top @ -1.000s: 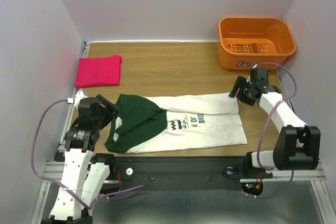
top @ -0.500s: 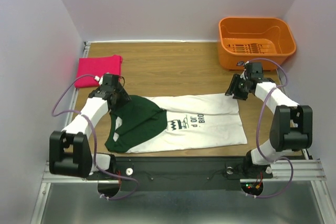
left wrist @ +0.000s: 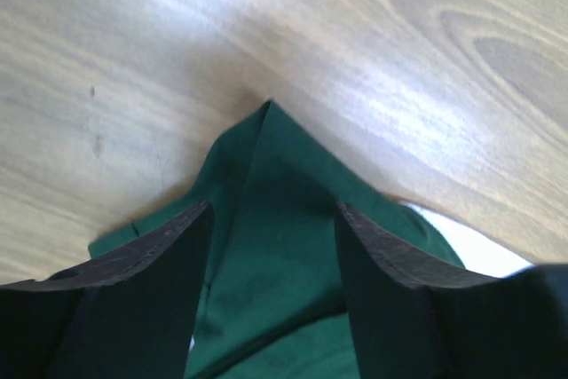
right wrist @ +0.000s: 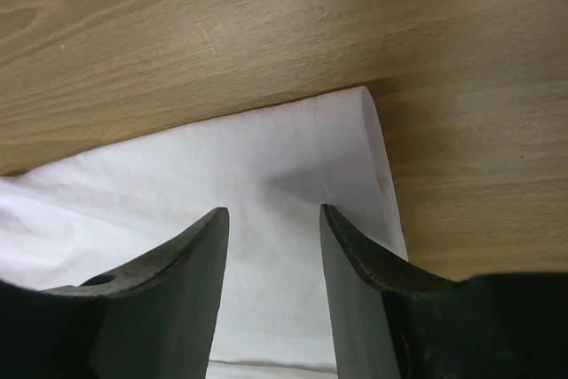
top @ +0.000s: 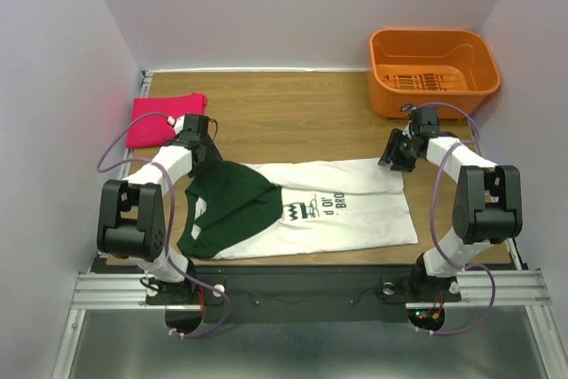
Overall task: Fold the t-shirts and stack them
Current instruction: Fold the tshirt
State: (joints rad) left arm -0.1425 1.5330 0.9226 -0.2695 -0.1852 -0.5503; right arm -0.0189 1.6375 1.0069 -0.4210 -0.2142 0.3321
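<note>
The white t-shirt [top: 346, 206] with dark green sleeves and black print lies flat across the near table, partly folded, its green sleeve part [top: 226, 201] at the left. The pink-red t-shirt [top: 160, 120] lies folded at the far left. My left gripper [top: 202, 159] is open over the green far-left corner [left wrist: 266, 210], jaws either side of the cloth. My right gripper [top: 395, 155] is open over the white far-right corner [right wrist: 337, 148], jaws straddling the hem.
An orange plastic basket [top: 433, 70] stands at the back right corner. White walls close in the table on the left, back and right. Bare wood [top: 293, 117] lies between the shirts and the back wall.
Both arms have come down lower over the table. The left gripper moved up to the green corner, the right gripper shifted slightly left onto the white corner. The shirts have not moved.
</note>
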